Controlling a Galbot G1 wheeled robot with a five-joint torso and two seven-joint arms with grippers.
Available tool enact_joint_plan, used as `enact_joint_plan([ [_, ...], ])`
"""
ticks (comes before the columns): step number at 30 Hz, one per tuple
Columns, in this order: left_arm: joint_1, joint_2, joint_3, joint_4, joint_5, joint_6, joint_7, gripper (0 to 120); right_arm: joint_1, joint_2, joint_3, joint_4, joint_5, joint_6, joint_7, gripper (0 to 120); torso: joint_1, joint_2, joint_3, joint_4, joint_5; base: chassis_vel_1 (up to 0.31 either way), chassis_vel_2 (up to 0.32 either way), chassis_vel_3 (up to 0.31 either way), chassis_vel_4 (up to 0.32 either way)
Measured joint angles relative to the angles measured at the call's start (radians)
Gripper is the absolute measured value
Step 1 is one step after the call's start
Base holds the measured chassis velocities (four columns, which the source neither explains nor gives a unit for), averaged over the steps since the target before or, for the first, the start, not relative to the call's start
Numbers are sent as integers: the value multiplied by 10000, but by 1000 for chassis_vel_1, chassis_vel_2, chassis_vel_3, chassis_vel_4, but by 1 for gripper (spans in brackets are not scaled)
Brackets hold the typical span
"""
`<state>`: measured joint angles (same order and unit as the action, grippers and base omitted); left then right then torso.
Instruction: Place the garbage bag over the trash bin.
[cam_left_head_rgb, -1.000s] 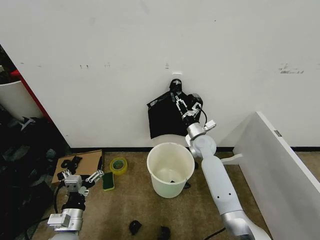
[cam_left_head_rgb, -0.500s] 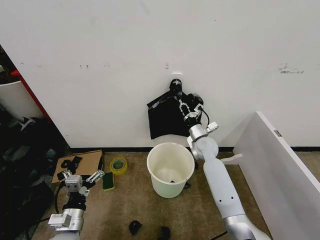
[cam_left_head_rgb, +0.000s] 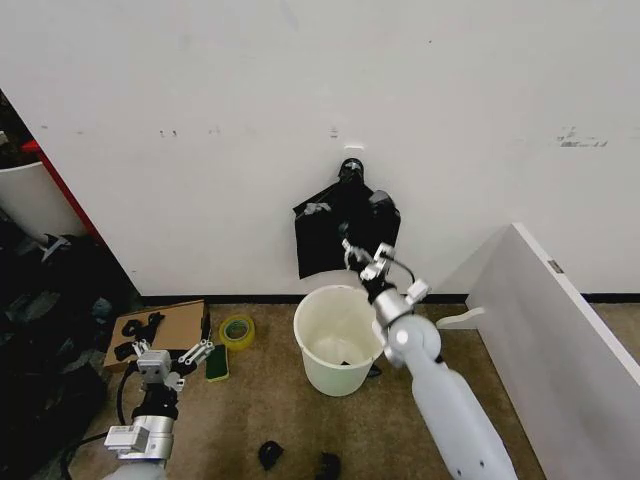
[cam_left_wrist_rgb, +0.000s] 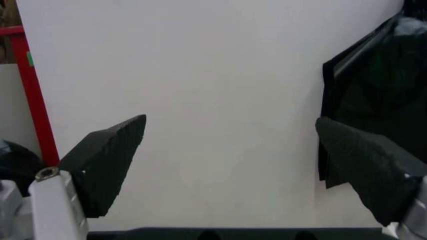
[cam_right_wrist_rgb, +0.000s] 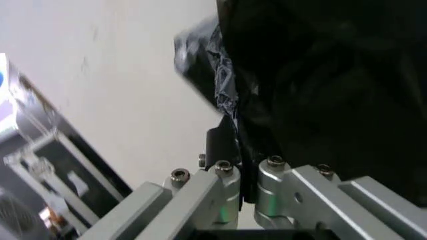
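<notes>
The right gripper (cam_left_head_rgb: 360, 258) is raised just above the far right rim of the bin (cam_left_head_rgb: 340, 340), its jaws closed on the front of the bag (cam_left_head_rgb: 335, 235). The right wrist view shows the fingers (cam_right_wrist_rgb: 223, 145) pinching crinkled black plastic. The bag hangs against the wall behind the bin, its top at a small hook-like point, its bottom just above the rim. The bin stands on the floor near the wall, with a small dark scrap inside. The left gripper (cam_left_head_rgb: 168, 362) is raised at the near left, jaws wide apart, beside a cardboard sheet (cam_left_head_rgb: 165, 325), a tape roll (cam_left_head_rgb: 237, 330) and a green item (cam_left_head_rgb: 217, 362).
</notes>
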<state>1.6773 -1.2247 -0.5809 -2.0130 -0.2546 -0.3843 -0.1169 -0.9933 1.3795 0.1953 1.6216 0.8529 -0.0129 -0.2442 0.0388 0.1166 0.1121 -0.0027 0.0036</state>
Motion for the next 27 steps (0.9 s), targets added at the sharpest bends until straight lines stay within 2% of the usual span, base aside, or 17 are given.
enact_joint_plan([
  [2,-8,14,4,19,-10,-11,2,100,-110,-42,-50,101,-185,39,28,0,0,0,0,0,-1,0,0,0,0],
  [8,-103,137,6,149,-165,-71,12,100,-1033,-444,-414,631,-2230,652,215,0,0,0,0,0,-1,0,0,0,0],
  [10,-125,160,6,175,-192,-76,15,100,-1172,-549,-471,663,-2508,773,215,0,0,0,0,1,0,0,0,0,0],
  [18,-288,259,56,320,-355,-109,26,100,-2381,-1795,-786,1244,-3770,1434,191,0,0,0,0,-2,1,0,0,0,0],
  [27,-310,263,152,348,-342,-114,29,100,-3230,-2645,-1219,1587,-5198,2152,153,0,0,0,0,0,0,0,0,0,0],
])
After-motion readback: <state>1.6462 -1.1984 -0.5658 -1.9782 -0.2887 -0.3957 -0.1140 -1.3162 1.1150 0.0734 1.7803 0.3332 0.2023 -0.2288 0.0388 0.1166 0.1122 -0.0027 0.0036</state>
